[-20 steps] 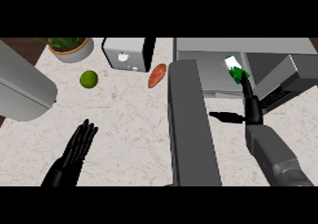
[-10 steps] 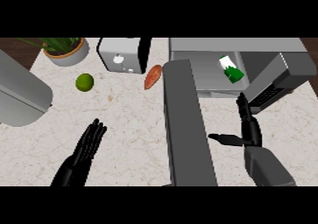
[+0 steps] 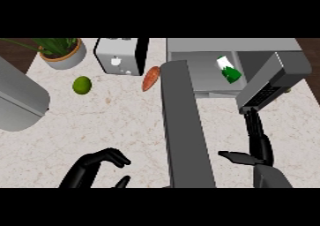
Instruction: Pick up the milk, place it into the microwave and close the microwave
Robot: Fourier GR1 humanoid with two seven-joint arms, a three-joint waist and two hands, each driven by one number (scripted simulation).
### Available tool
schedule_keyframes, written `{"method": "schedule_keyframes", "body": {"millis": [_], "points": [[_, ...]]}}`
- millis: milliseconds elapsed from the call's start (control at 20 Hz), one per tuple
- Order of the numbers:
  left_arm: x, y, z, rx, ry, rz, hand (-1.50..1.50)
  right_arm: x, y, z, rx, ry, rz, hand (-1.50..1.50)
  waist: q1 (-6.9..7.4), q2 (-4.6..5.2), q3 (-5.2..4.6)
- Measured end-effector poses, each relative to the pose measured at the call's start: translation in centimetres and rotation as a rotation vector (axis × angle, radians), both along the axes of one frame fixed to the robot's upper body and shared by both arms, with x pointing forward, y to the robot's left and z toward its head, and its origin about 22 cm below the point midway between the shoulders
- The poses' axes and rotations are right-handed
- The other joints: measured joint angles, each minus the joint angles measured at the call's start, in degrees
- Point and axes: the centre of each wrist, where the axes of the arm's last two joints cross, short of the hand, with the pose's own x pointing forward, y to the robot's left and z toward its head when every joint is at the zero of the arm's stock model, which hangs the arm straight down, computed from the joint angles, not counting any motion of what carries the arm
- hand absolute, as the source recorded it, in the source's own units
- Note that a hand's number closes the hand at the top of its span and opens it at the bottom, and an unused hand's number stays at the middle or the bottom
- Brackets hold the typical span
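The milk (image 3: 228,70) stands inside the open microwave (image 3: 208,79) at one o'clock. My right hand (image 3: 256,145), fingers straight and holding nothing, reaches up beside its door (image 3: 185,132). My left hand (image 3: 97,165) sits at seven o'clock, fingers curled, empty.

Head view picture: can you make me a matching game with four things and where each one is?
Things:
1. milk carton
2. carrot
3. lime
4. plant pot

Places:
A. top left corner of the counter
B. inside the open microwave
C. lying between the toaster and the microwave
D. alone on the counter, just below the plant pot

Pairs: 1-B, 2-C, 3-D, 4-A
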Motion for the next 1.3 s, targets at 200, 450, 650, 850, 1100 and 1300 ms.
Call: {"method": "schedule_keyframes", "body": {"millis": [200, 450, 650, 850, 1100, 1300], "points": [[0.5, -0.7, -0.7, 0.08, 0.015, -0.046, 1.5, -1.2, -0.9, 0.2, 0.01, -0.027, 0.005, -1.5, -0.59, -0.15, -0.07], [1.0, -2.0, -1.6, 0.218, 0.003, -0.161, 1.5, -3.1, -2.7, 1.0, 0.009, -0.055, 0.006, -1.5, -1.22, -0.22, -0.11], [1.3, -3.7, -3.0, 0.269, 0.023, -0.243, 1.5, -4.8, -4.3, 2.6, 0.009, -0.094, 0.007, -1.5, -1.23, -0.15, -0.13], [2.2, -7.3, -4.0, 0.275, 0.025, -0.305, 1.5, -6.6, -5.5, 4.6, 0.023, -0.121, 0.01, -1.5, -1.07, -0.03, -0.12], [2.9, -11.4, -4.9, 0.279, 0.016, -0.357, 1.5, -8.8, -5.6, 7.4, 0.044, -0.157, 0.039, -1.5, -0.96, 0.15, -0.09], [3.5, -14.1, -5.2, 0.288, 0.007, -0.381, 1.5, -9.6, -6.5, 10.1, 0.063, -0.193, 0.085, -1.5, -1.44, 0.32, -0.1]]}}
